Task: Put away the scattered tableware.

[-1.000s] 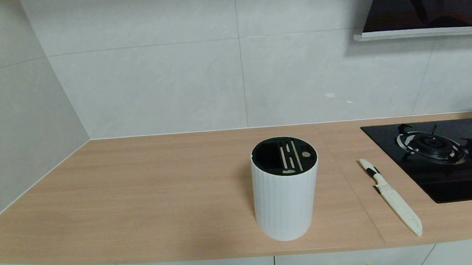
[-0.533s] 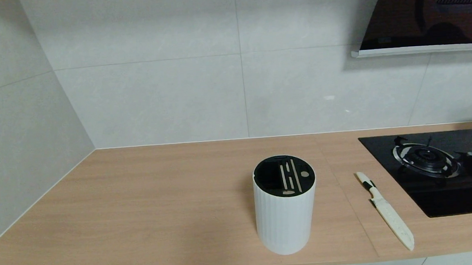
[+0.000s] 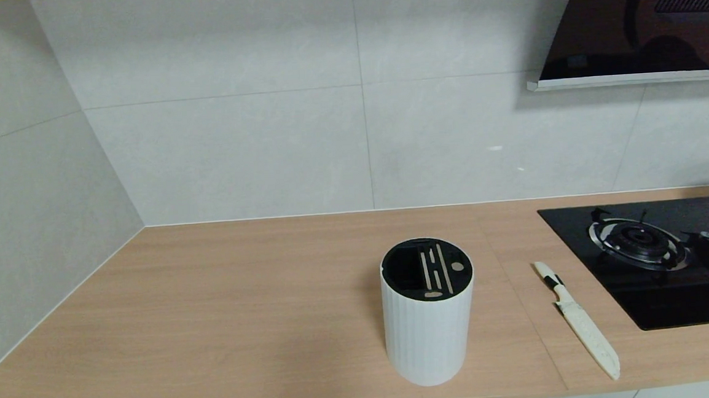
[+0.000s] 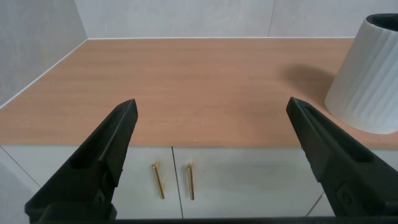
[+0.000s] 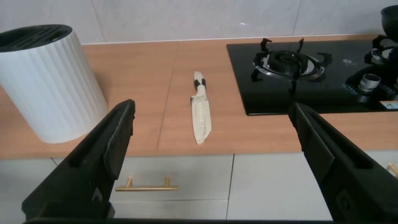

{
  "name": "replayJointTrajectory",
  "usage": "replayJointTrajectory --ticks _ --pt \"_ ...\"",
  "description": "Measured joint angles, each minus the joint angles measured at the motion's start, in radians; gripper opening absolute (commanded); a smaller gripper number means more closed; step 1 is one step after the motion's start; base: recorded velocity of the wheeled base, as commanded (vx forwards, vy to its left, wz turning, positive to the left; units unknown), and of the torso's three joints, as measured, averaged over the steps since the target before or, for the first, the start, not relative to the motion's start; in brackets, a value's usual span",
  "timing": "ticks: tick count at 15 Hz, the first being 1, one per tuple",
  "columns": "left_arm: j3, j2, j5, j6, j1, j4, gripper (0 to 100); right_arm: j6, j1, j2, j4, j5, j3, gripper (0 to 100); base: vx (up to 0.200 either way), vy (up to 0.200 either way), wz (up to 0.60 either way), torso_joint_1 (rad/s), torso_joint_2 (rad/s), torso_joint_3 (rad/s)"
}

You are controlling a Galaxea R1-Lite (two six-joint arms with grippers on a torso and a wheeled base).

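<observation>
Knife (image 3: 574, 318) flat on the tabletop (image 3: 244, 304), between holder (image 3: 428, 317) and hob (image 3: 654, 267), touching neither. Cream handle with a black band toward the wall (image 3: 235, 157), pale blade tip near the front edge. Holder upright, white, ribbed and round, with a black top cut by several narrow slots and one wide opening.

Hob black, set into the tabletop at the robot's right, with a dark hood (image 3: 645, 21) on the wall above.

Left tool (image 4: 217, 155) wide apart, clamped on nothing, hanging out before the tabletop's front edge, over cabinet doors with two gold handles (image 4: 158, 180). Holder farther toward the robot's right.

Right tool (image 5: 214, 162) likewise wide apart, gripping nothing, also out before the front edge. Knife straight ahead between its dark fingers (image 5: 93, 168), with the holder and the hob either side of it.
</observation>
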Motion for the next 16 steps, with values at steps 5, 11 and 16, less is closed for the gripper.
replayJointTrajectory --ticks 5,11,16 --pt "0.000 0.000 0.000 0.000 0.000 0.000 100 0.000 0.000 0.000 0.000 0.000 0.000 100 0.000 0.000 0.00 0.000 0.00 0.000" --pt "0.000 0.000 0.000 0.000 0.000 0.000 100 0.000 0.000 0.000 0.000 -0.002 0.000 100 0.000 0.000 0.00 0.000 0.00 0.000" --pt "0.000 0.000 0.000 0.000 0.000 0.000 100 -0.003 0.000 0.000 -0.001 -0.004 0.000 100 0.000 0.000 0.00 0.000 0.00 0.000"
